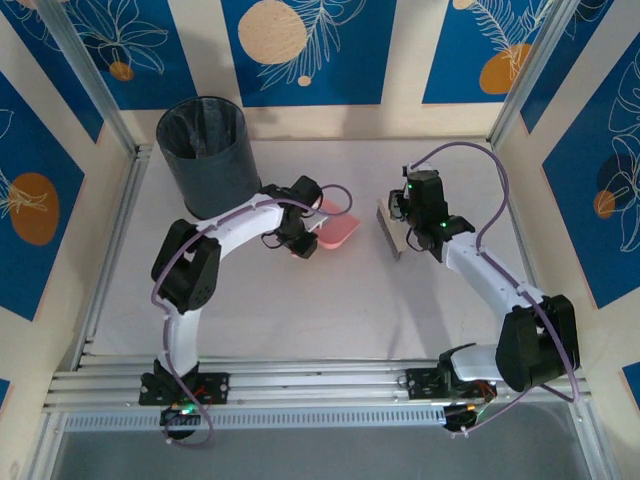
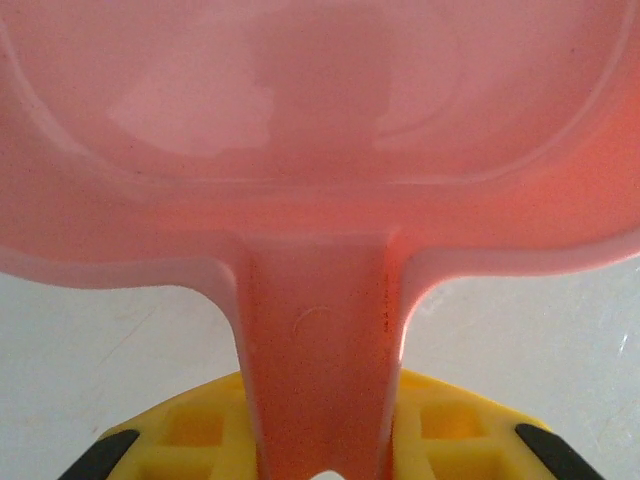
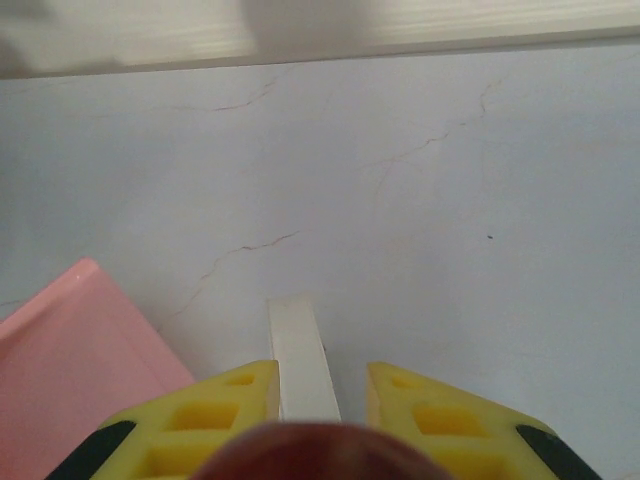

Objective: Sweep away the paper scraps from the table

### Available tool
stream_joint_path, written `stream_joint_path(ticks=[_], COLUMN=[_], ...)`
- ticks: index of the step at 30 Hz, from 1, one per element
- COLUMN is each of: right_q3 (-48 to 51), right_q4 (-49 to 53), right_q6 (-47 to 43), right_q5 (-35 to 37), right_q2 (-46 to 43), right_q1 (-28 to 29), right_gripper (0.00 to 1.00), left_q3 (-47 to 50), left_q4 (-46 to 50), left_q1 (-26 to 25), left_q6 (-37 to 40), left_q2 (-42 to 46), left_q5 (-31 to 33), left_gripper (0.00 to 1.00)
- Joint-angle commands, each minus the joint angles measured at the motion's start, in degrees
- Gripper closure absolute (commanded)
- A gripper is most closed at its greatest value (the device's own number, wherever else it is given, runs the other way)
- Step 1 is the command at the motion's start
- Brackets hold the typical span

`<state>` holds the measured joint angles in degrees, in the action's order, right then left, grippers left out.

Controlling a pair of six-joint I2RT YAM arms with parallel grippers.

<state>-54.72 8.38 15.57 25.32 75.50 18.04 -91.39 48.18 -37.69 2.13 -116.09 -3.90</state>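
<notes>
I can read no lettering, number or label through any of my cameras. The wall panels carry only leaf and circle patterns. The pink dustpan has a faint round moulding mark on its handle, but I can make out no characters in it.

Soft, even light from above leaves the white table bright with only faint shadows — up close the pink dustpan shows pale glare patches, and the yellow fingers at the left wrist view's bottom edge look soft.
</notes>
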Motion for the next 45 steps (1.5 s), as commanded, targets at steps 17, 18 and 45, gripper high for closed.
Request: stream_joint_path(ticks=[17, 18, 45], right_q3=[-0.08, -0.10, -3.92], right_q4=[-1.17, -1.16, -8.41], right_q6=[-1.79, -1.89, -12.83], right_q5=[1.09, 0.84, 1.63], right_q2=[-1.77, -1.62, 4.13], right_q1=[0.59, 0.60, 5.79], right_gripper=[1.00, 1.00, 1.00], left_q3=[-3.15, -3.13, 8.47], left_q4=[1.40, 1.39, -8.46], left_q1=[-1.61, -1.61, -1.41], left_q6=[3.49, 3.43, 1.50], left_q2=[-7.56, -7.73, 8.08], left_q5=[1.26, 1.39, 0.55], left_gripper=[1.00, 0.98, 0.38])
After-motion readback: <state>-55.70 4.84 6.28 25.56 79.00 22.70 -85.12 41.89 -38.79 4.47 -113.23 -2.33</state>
